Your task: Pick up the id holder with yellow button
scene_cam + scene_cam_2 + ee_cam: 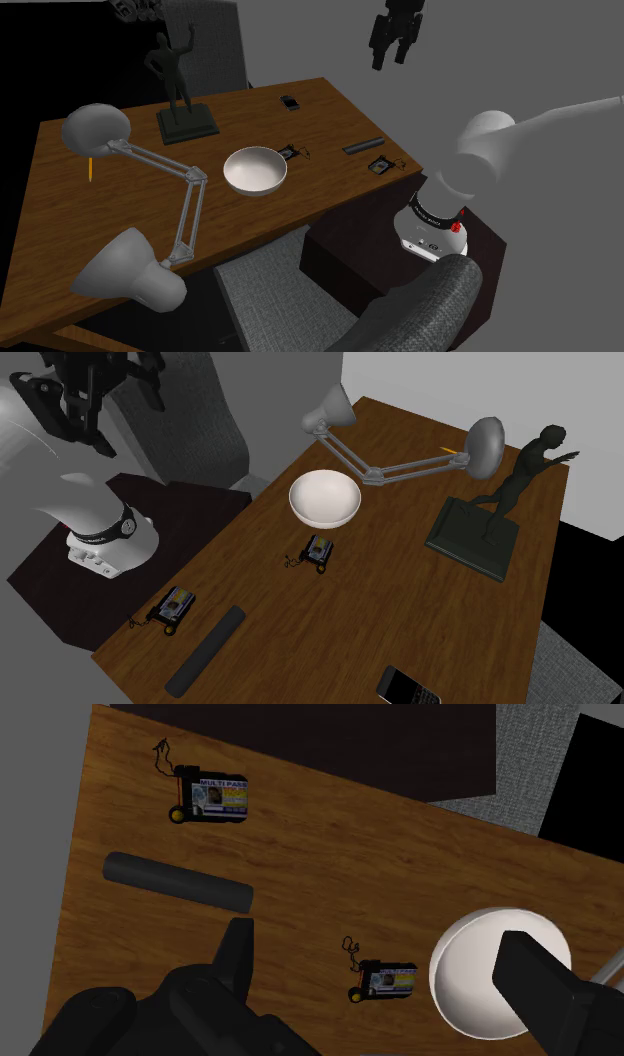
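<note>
Two black id holders with a printed card lie on the wooden desk [120, 215]. One id holder [385, 981] [291, 152] [319, 551] rests beside the white bowl [485, 974] and has a yellow button at its corner. The other id holder [210, 797] [380, 166] [172, 607] lies near the desk's edge by the stand, with a yellow button too. My gripper [385, 969] [392, 55] [125, 417] hangs high above the desk, open and holding nothing. In the wrist view the holder by the bowl lies between the fingers, far below.
A black bar [178, 882] lies between the two holders. A grey desk lamp [150, 200], a dark statue [178, 95], a phone [290, 101] and a yellow pencil [90, 168] stand farther off. A grey chair [290, 290] is tucked at the desk's front.
</note>
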